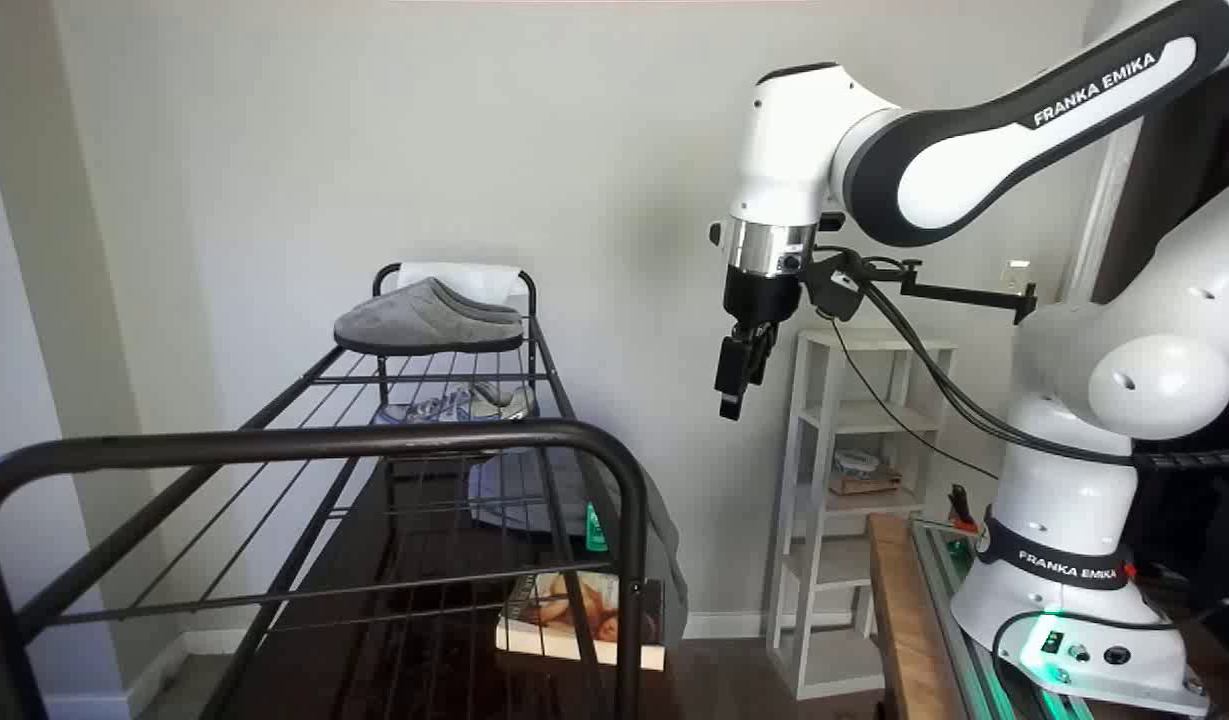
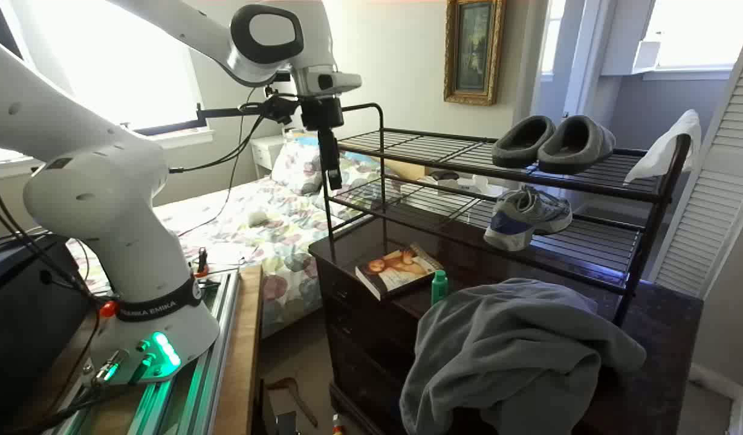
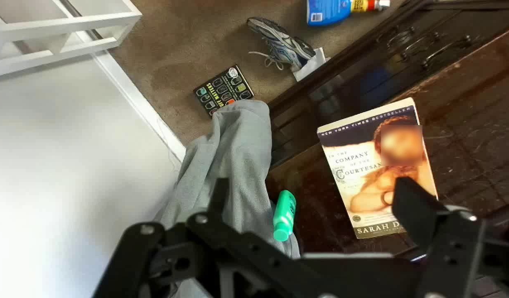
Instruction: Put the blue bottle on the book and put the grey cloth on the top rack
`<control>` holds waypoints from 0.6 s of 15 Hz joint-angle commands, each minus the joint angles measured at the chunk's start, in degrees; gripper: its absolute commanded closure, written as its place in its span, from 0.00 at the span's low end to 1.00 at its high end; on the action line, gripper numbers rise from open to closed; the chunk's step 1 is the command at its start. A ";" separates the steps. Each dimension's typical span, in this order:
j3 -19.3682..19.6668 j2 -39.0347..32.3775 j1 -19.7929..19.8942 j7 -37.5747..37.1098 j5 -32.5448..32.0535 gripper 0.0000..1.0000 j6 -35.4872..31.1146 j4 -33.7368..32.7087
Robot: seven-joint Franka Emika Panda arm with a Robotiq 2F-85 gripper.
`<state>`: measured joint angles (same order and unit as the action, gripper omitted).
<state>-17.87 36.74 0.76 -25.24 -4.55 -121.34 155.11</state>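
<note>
A small green bottle (image 2: 439, 286) stands upright on the dark dresser between the book and the cloth; it also shows in the wrist view (image 3: 284, 215). The book (image 2: 395, 272) lies flat, cover up, near the dresser's edge, also in the wrist view (image 3: 353, 165). The grey cloth (image 2: 498, 356) lies crumpled on the dresser and hangs over its edge, beside the bottle in the wrist view (image 3: 248, 145). The top rack (image 2: 444, 164) is black wire. My gripper (image 3: 312, 194) is open and empty, high above the dresser and beside the rack in both exterior views (image 1: 742, 395) (image 2: 334, 178).
Grey slippers (image 2: 574, 145) and a white cloth (image 2: 670, 148) are on the top rack. A sneaker sits on the lower rack. On the floor lie a blue spray bottle (image 3: 329, 11), a shoe (image 3: 281, 43) and a black book (image 3: 223, 91). A white shelf (image 1: 834, 500) stands by the wall.
</note>
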 commanded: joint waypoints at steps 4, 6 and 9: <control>1.00 -0.19 -1.02 -0.55 -0.72 0.00 0.18 -0.09; 1.00 -0.19 -1.02 -0.55 -0.72 0.00 0.18 -0.09; -0.17 -4.07 3.22 -5.20 -5.38 0.00 1.33 -0.03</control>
<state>-18.08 36.44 1.21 -27.10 -6.16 -120.27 155.11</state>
